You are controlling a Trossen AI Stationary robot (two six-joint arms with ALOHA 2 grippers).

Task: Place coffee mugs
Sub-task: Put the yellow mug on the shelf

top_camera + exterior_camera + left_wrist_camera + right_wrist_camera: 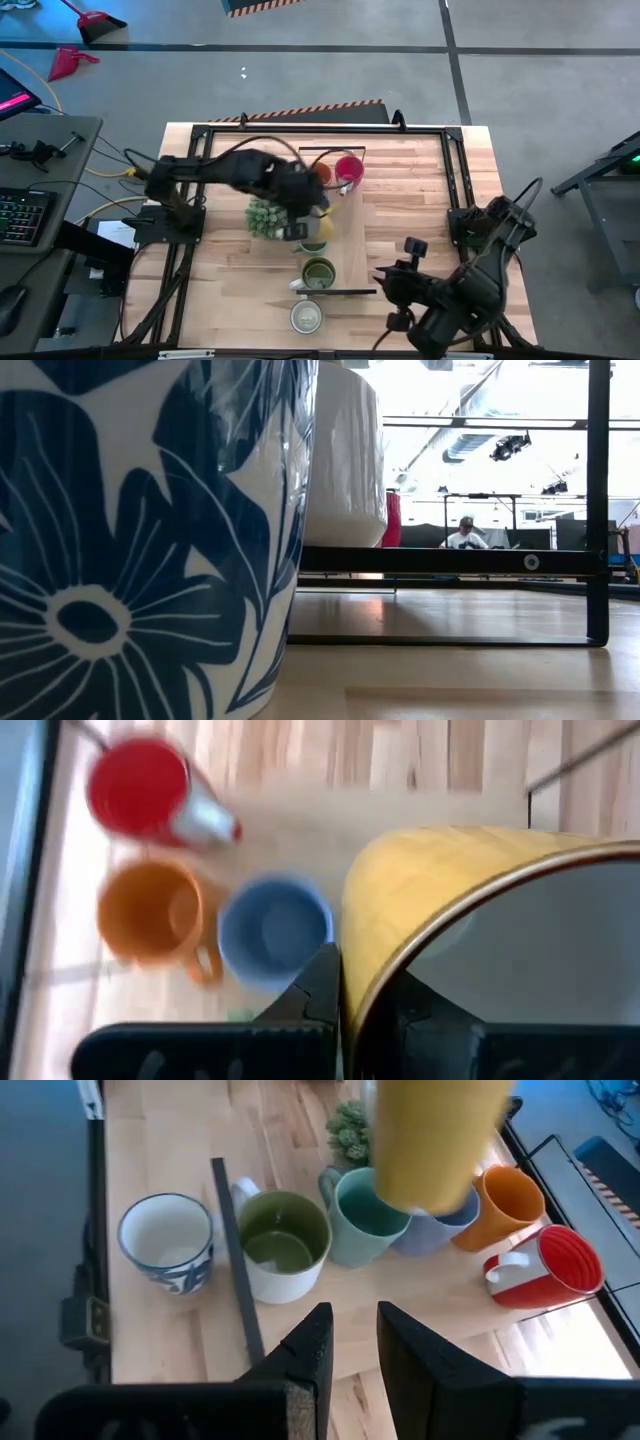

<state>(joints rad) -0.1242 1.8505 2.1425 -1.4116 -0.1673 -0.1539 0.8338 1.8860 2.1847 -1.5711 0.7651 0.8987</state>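
Wooden table [420, 200] with mugs [285, 1245], plant [264, 217]

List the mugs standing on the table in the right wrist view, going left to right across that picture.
Blue-flowered white mug → olive-green mug → teal-green mug → lavender-blue mug → orange mug → red mug. The lavender-blue mug is included: the yellow mug, held above the row, covers only its upper part.

No legible text, label, brand, number or sign appears in any view. The nearest mug [150, 540] carries only a blue flower pattern, without lettering. The striped strip [310, 110] at the table's far edge bears orange and black bars, without characters.
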